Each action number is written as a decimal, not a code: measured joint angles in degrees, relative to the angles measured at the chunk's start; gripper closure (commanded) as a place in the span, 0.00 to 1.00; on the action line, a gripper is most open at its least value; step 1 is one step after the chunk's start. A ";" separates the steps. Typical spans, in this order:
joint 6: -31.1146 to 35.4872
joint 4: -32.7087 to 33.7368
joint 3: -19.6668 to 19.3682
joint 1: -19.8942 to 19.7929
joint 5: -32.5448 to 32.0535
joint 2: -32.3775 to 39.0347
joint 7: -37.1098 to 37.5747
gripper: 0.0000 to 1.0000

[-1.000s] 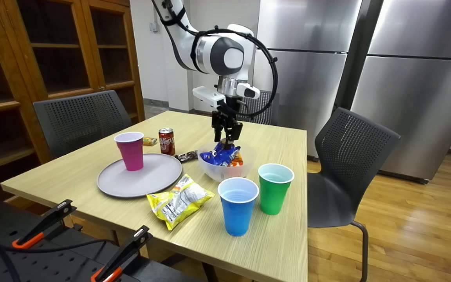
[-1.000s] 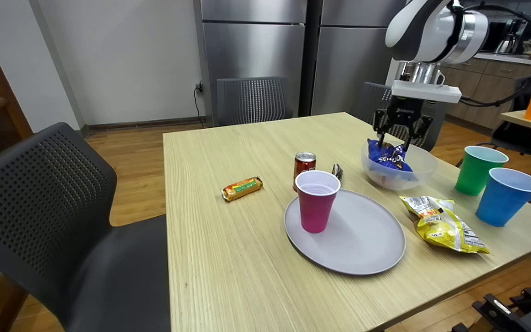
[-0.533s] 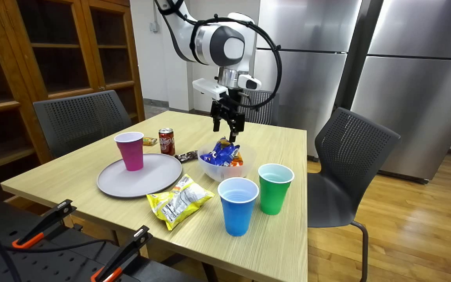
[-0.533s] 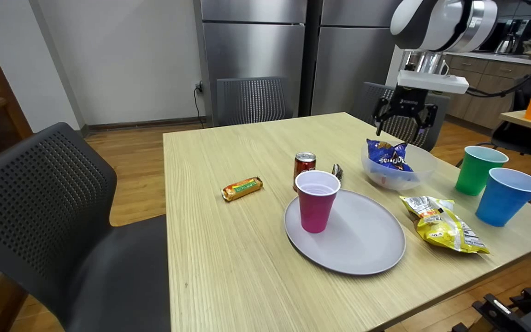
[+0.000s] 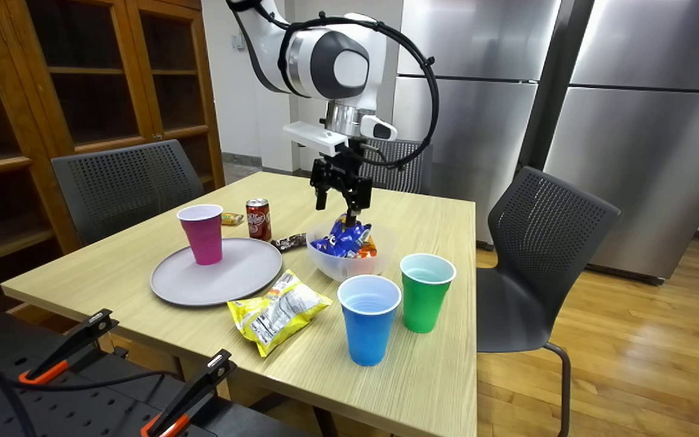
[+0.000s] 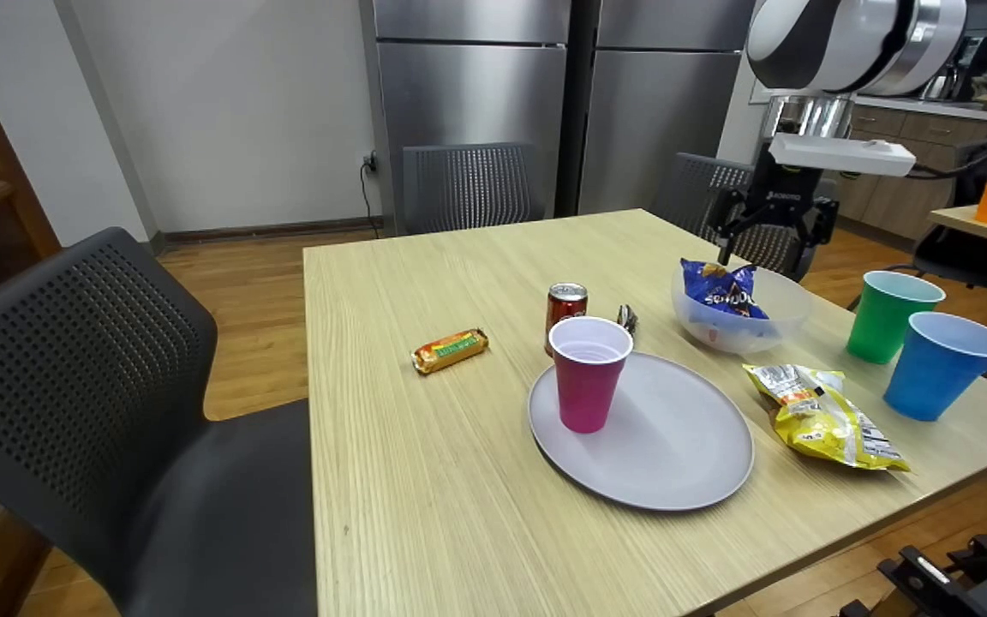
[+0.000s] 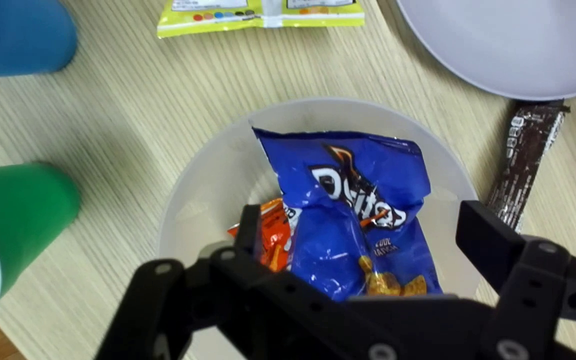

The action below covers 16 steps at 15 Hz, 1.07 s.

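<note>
My gripper point(image 7: 360, 230) is open above a translucent bowl point(image 7: 203, 190), its fingers point(image 7: 490, 245) spread wide with nothing held. Inside the bowl lies a blue Doritos bag point(image 7: 328, 240), seen between and below the fingers in the wrist view. An orange bag point(image 7: 274, 231) sits beside it, partly hidden by the blue one and by a finger. In both exterior views the gripper point(image 5: 337, 211) point(image 6: 757, 260) hangs over the bowl point(image 5: 349, 268) point(image 6: 720, 337), just above the blue bag point(image 5: 342, 240) point(image 6: 720, 290). Whether one fingertip still grazes the bag is hard to tell.
Around the bowl stand a green cup point(image 5: 425, 297), a blue cup point(image 5: 368, 325) and a yellow snack bag point(image 5: 280, 312). A grey plate point(image 6: 673, 454) bears a pink cup point(image 6: 586, 386). Nearby are a soda can point(image 5: 258, 221), a dark-wrapped bar point(image 7: 525, 160) and a gold-wrapped bar point(image 6: 451, 350).
A second ago the fingers were down at the blue bag and closer together. They have spread and risen off it, then the arm has shifted sideways; the bag stays in the bowl.
</note>
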 measured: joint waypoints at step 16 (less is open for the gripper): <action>11.98 -21.01 -0.01 0.80 -7.02 -10.29 -2.11 0.00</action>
